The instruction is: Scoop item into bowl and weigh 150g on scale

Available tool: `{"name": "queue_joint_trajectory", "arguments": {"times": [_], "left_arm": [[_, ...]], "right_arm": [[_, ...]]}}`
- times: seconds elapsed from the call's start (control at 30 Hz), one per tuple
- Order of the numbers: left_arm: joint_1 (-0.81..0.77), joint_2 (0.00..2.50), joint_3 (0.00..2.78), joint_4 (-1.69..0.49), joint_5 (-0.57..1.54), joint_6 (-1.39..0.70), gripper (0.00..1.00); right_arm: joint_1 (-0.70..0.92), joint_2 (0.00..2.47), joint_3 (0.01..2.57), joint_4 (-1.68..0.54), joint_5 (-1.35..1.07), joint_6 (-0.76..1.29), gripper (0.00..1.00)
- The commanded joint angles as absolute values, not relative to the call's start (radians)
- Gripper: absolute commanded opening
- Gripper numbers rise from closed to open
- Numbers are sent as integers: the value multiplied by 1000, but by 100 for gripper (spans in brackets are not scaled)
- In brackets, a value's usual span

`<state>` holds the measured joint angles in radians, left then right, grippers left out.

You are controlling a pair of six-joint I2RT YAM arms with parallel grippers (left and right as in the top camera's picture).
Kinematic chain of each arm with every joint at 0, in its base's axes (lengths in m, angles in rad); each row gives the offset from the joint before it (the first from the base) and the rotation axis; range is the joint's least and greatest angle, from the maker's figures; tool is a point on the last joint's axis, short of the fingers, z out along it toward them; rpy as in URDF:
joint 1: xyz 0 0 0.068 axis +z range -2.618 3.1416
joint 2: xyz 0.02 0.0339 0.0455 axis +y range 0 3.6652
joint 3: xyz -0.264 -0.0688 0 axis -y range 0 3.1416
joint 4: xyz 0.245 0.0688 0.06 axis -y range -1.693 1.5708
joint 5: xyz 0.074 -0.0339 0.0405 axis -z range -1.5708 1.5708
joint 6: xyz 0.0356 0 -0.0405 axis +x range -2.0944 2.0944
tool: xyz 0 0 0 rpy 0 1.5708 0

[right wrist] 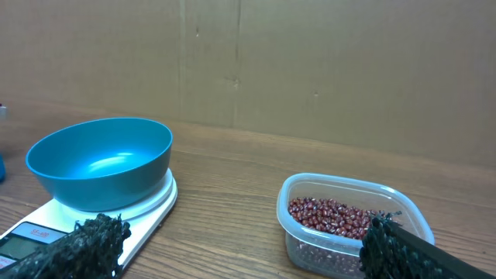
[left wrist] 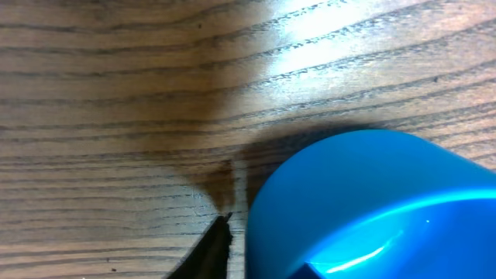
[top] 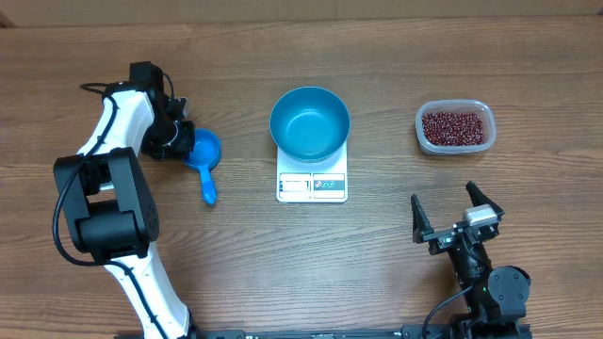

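The beans (top: 455, 127) lie in the clear tub (top: 419, 127) on the right of the surface, well apart from the bowl (top: 310, 127), which stands on the scale (top: 312, 186). They are small and loose and will roll easily, so I think the blue scoop (top: 204, 155) must carry them, held by its stiff handle. My left jaws are at the scoop's cup; I cannot tell if they grip it. My right jaws stand wide open and empty.
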<state>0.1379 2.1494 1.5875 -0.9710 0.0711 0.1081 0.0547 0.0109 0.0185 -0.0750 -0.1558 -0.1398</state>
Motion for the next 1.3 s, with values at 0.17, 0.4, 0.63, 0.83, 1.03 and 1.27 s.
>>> {"name": "queue_joint_trajectory", "arguments": {"times": [0.17, 0.4, 0.63, 0.83, 1.03, 1.27], "left_arm": [[134, 2171, 1579, -966, 76, 109, 4], [134, 2171, 1579, -966, 78, 109, 4], [134, 2156, 1591, -985, 80, 104, 4], [134, 2090, 1642, -1031, 80, 96, 4], [134, 1977, 1747, -1123, 129, 59, 4], [134, 1806, 1786, -1158, 136, -88, 4]], "right_arm": [[55, 3, 8, -70, -158, -155, 100], [55, 3, 8, -70, -158, -155, 100], [55, 3, 8, -70, -158, -155, 100], [55, 3, 8, -70, -158, -155, 100], [55, 3, 8, -70, -158, -155, 100], [55, 3, 8, -70, -158, -155, 100]]}}
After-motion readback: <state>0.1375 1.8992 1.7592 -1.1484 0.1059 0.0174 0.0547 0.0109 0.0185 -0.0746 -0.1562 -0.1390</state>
